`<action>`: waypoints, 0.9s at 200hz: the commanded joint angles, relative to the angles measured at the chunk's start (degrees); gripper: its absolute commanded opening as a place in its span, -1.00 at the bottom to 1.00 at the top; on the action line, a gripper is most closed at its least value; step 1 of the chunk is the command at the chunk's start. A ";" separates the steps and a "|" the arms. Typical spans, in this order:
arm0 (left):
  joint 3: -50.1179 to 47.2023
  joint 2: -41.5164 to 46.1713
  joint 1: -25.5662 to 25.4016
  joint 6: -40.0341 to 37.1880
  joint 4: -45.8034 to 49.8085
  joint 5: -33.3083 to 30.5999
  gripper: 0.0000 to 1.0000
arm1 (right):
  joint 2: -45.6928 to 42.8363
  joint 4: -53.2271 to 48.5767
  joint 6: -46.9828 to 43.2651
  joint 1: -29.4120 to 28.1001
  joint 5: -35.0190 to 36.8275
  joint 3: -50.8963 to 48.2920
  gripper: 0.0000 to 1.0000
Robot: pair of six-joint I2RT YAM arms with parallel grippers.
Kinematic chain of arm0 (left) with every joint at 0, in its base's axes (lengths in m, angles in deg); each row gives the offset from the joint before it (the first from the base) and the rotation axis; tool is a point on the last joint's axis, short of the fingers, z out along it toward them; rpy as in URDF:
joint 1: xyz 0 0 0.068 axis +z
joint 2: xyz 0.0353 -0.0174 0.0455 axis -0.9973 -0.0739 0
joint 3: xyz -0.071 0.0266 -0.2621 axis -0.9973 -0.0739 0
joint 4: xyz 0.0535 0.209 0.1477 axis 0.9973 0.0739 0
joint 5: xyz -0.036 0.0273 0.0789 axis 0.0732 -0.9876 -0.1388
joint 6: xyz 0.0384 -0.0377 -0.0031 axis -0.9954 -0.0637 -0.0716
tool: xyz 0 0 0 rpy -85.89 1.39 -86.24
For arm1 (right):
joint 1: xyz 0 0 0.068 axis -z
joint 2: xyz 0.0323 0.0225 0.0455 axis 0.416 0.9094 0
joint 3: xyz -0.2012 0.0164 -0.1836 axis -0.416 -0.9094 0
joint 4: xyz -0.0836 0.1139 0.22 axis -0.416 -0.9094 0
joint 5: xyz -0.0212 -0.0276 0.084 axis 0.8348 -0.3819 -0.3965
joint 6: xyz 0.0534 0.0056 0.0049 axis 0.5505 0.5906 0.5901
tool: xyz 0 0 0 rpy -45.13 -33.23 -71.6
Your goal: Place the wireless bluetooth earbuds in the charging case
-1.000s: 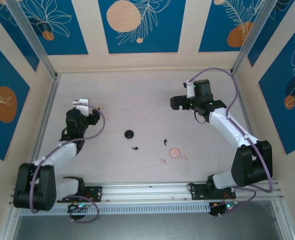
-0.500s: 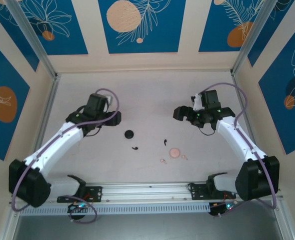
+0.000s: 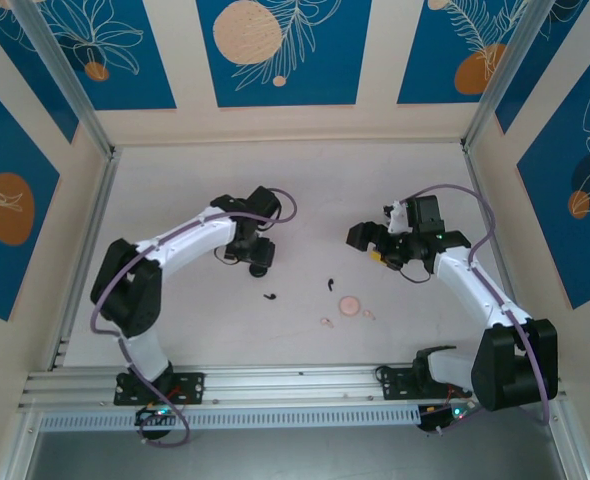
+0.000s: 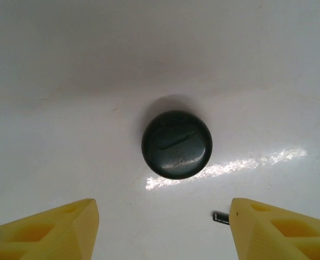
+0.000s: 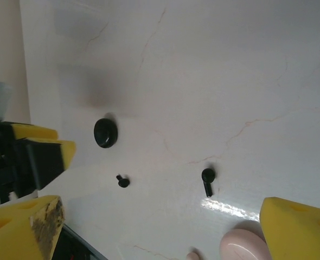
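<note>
Left wrist: glossy black round case (image 4: 177,144), shut, on smooth white table (image 4: 62,157); left claw (image 4: 162,210), right claw (image 5: 161,208) spread, empty.

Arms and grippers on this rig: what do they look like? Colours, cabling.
The left arm and right arm have white links with black joints, and a purple cable loops outside each. The left gripper and right gripper carry yellow wedge-shaped fingers. One right fingertip looks brown-smudged.
</note>
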 commanded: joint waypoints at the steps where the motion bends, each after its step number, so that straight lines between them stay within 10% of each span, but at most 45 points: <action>1: 3.63 -2.73 -0.77 0.91 3.35 0.96 0.31 | 0.22 1.89 0.97 0.33 -2.92 -0.97 0.87; 180: 7.54 -14.54 0.23 5.09 2.70 2.64 0.28 | 4.02 2.74 -0.08 0.17 -4.05 -0.18 0.88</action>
